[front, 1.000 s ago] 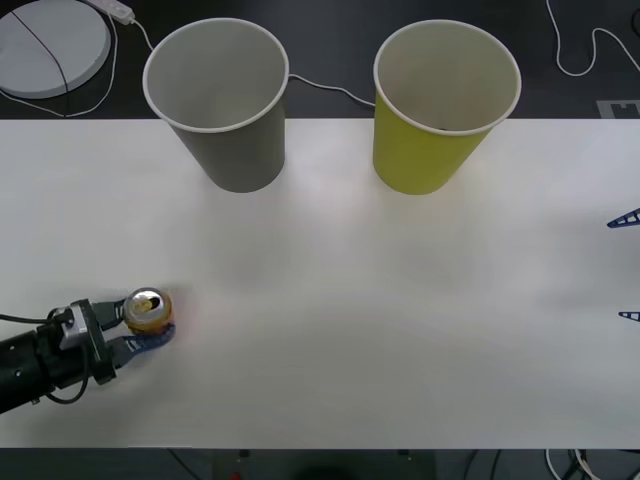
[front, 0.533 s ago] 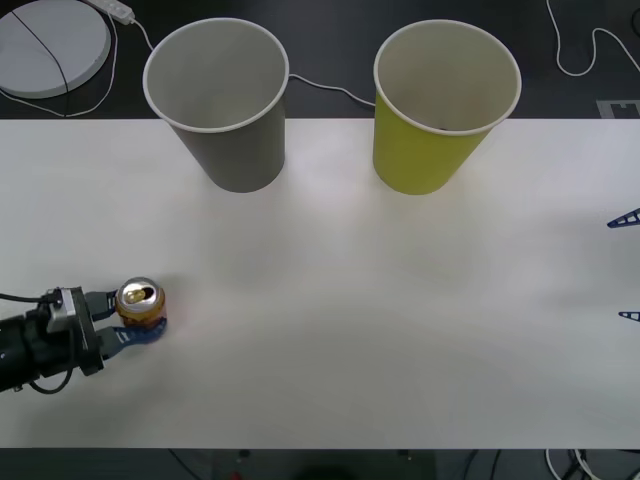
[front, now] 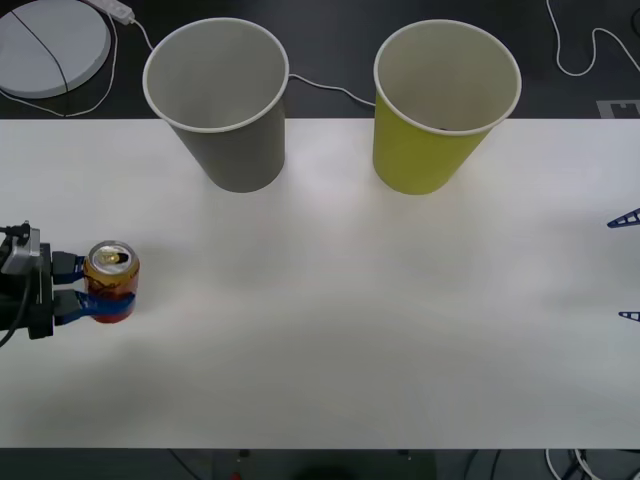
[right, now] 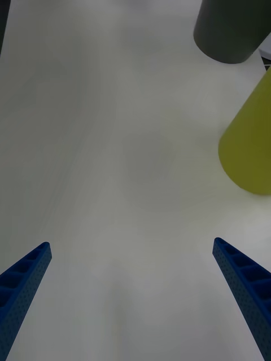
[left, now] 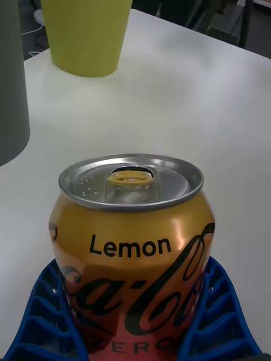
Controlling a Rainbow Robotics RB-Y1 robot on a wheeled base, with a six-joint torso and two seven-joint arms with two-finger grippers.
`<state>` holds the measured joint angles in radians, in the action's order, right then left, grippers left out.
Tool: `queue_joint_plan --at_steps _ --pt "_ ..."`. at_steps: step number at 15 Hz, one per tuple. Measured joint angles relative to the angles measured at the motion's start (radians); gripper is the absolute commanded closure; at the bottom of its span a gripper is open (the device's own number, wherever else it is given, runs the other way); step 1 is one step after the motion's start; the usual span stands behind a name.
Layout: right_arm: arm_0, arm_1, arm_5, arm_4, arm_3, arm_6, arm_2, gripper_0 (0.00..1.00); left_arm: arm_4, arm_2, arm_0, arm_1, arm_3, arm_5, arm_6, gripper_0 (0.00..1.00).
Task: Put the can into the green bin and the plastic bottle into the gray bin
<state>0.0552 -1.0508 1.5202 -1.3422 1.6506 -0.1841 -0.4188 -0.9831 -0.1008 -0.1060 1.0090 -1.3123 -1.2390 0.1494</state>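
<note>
Front view: white worktop across the frame; at its far edge, gray bin on the left and green bin on the right, both upright, mouths open, white rims, pale insides, well apart from each other; at the left edge, left tool reaching in from the side, blue ribbed fingers clamped on either side of the can; can upright, gold-yellow band under a silver pull-tab top, red lower down, well apart from both bins and on the gray bin's side; lifted clear of the worktop; at the right edge, two blue fingertips of the right tool spread apart, gripping nothing; behind the worktop, dark floor with a round white disc at far left and white cables trailing past the bins.

Right wrist view: right tool wide open, one blue finger at each lower corner, bare worktop between them; beyond, lower wall of the green bin and base of the gray bin.

Left wrist view: can close up, gripped by the left tool, ribbed blue fingers pressed against both flanks; "Lemon" printed in black on the gold band, black script lettering below, red at the foot; beyond it, green bin standing on the worktop, a strip of the gray bin at the edge.
</note>
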Motion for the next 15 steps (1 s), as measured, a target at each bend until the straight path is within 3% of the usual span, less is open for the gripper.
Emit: queue_joint_plan --at_steps 4,11,15 --pt "0.0 0.0 0.0 0.0 0.0 0.0 0.0 0.0 -0.156 0.109 0.0 0.061 -0.18 -0.04 -0.266 1.0" --pt "0.0 0.0 0.0 0.0 0.0 0.0 0.0 0.0 -0.438 0.359 -0.008 0.069 -0.534 -0.219 -0.79 0.99" --pt "0.0 0.0 0.0 0.0 0.0 0.0 0.0 0.0 -0.485 0.337 -0.151 0.147 -0.593 -0.289 -1.028 0.99"
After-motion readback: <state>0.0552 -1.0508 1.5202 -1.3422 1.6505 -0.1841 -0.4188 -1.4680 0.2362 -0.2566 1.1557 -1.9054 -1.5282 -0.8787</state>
